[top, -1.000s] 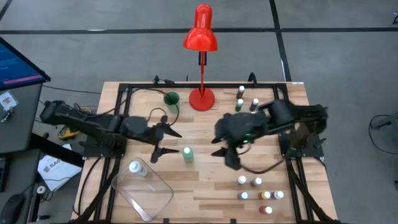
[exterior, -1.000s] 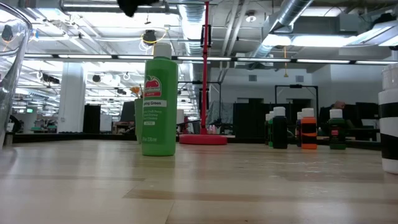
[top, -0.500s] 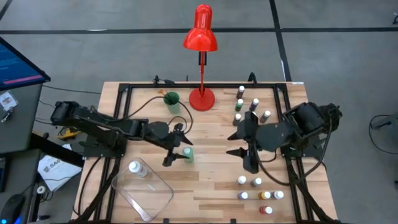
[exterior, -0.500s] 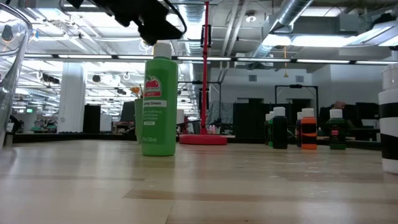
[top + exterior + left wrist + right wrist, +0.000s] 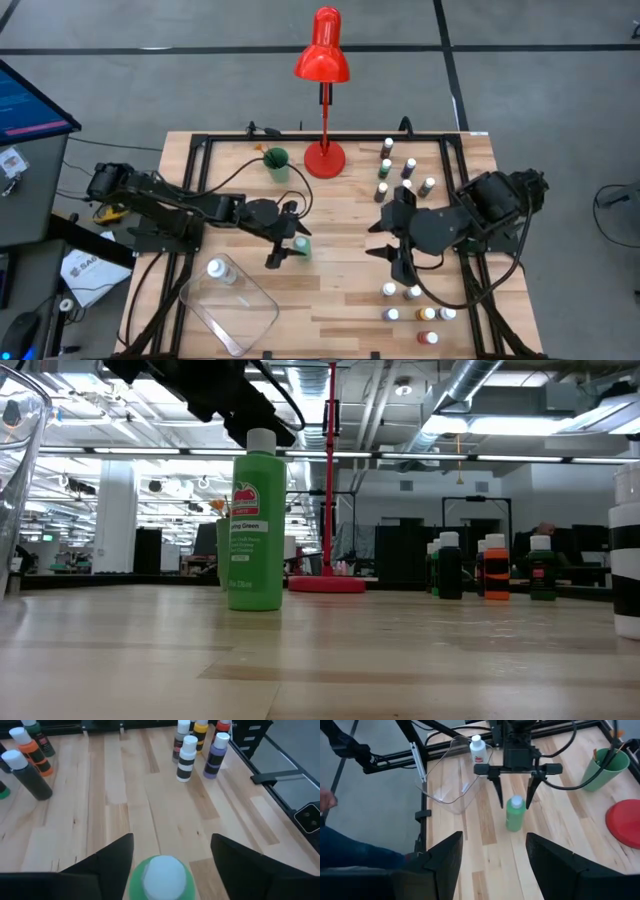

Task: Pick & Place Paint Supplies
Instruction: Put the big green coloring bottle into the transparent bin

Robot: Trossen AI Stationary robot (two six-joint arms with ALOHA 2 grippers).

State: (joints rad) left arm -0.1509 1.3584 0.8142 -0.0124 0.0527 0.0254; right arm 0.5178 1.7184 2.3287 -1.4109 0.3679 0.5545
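L gripper (image 5: 289,236) was over the table's (image 5: 340,310) center-left, fingers spread wide w/ the big green bottle (image 5: 301,248) standing upright between them; jaws straddled the white cap but weren't touching it, so not grasping. Left wrist view showed the cap (image 5: 162,871) centered btwn both dark fingers (image 5: 112,857) w/ gaps each side. Low view: bottle (image 5: 256,525) upright on the wood, the arm's dark body just above the cap. R gripper (image 5: 396,236) hung right of center, jaws spread, nothing in them; right wrist view looked across at the green bottle (image 5: 515,813) and the L gripper (image 5: 514,787) around it. Small paint bottles: one group (image 5: 398,170) near the table's back right, another group (image 5: 415,305) near the front right, all upright, well apart from the green bottle. Clear plastic tray (image 5: 232,305) sat front left w/ one white-capped bottle (image 5: 217,269) at its back edge; can't tell if inside or just beside. Green cup (image 5: 276,160) w/ thin dark brushes stood near the red lamp's (image 5: 323,100) base at the back.
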